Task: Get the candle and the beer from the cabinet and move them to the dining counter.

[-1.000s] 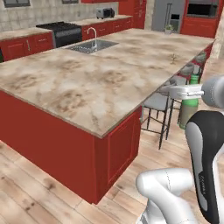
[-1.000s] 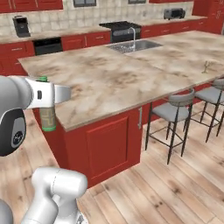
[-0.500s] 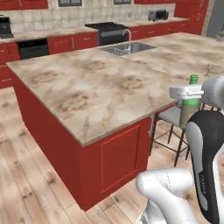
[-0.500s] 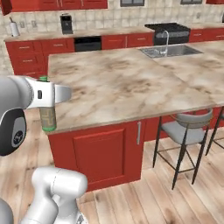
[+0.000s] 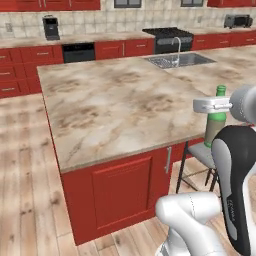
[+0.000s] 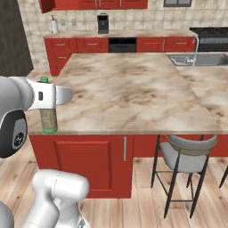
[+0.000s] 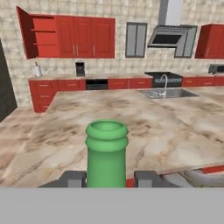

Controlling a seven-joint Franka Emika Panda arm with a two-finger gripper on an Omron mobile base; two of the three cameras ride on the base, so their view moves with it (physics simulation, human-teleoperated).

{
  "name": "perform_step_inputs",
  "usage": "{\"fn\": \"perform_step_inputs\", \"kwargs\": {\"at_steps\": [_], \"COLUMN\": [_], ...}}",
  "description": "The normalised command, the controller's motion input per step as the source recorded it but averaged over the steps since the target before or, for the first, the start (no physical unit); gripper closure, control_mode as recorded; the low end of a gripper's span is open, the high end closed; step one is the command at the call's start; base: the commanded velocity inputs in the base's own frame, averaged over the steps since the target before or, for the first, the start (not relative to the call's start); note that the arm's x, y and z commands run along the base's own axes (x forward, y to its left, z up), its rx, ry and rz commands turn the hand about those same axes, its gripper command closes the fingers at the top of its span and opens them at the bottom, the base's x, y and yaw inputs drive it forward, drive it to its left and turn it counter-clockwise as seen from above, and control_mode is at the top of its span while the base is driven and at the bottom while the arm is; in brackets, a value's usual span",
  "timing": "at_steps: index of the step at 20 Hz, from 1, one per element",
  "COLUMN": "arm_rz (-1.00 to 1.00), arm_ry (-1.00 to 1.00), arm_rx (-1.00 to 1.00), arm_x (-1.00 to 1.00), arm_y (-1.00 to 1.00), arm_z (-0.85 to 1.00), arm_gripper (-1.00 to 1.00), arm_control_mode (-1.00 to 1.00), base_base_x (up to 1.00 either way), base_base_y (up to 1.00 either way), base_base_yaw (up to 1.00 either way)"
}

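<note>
The beer [image 5: 216, 122] is a green glass bottle held upright by its neck in my gripper [image 5: 216, 105], which is shut on it. It hangs beside the near edge of the dining counter [image 5: 115, 105], just off the marbled top. From the right the beer [image 6: 48, 120] shows under my gripper [image 6: 46, 95], in front of the dining counter [image 6: 133, 89] corner. Its green mouth [image 7: 106, 151] rises between the fingertips of my gripper [image 7: 107, 179]. The red cabinet [image 7: 85, 37] hangs on the far wall, its left door open on bare shelves. The candle is out of view.
A grey stool [image 5: 200, 154] stands under the island's overhang, close to my arm; the same stool [image 6: 187, 151] appears from the right. The steel sink [image 5: 180, 60] is set in the far side. A coffee machine [image 6: 103, 22] stands on the wall counter.
The whole scene has swung as the base drove and turned, so the island's long side now faces me. The bottle has stayed shut in the gripper.
</note>
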Motion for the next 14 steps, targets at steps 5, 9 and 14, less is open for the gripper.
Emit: {"fn": "perform_step_inputs", "kwargs": {"at_steps": [5,9,14], "arm_rz": [0.00,0.00,0.00], "arm_ry": [0.00,0.00,0.00], "arm_rx": [0.00,0.00,0.00], "arm_x": [0.00,0.00,0.00], "arm_y": [0.00,0.00,0.00], "arm_z": [0.00,0.00,0.00], "arm_gripper": [1.00,1.00,1.00], "arm_control_mode": [1.00,1.00,1.00], "base_base_x": [0.02,0.00,-0.31], "base_base_y": [-1.00,-1.00,-1.00], "base_base_yaw": [0.42,0.37,0.17]}}
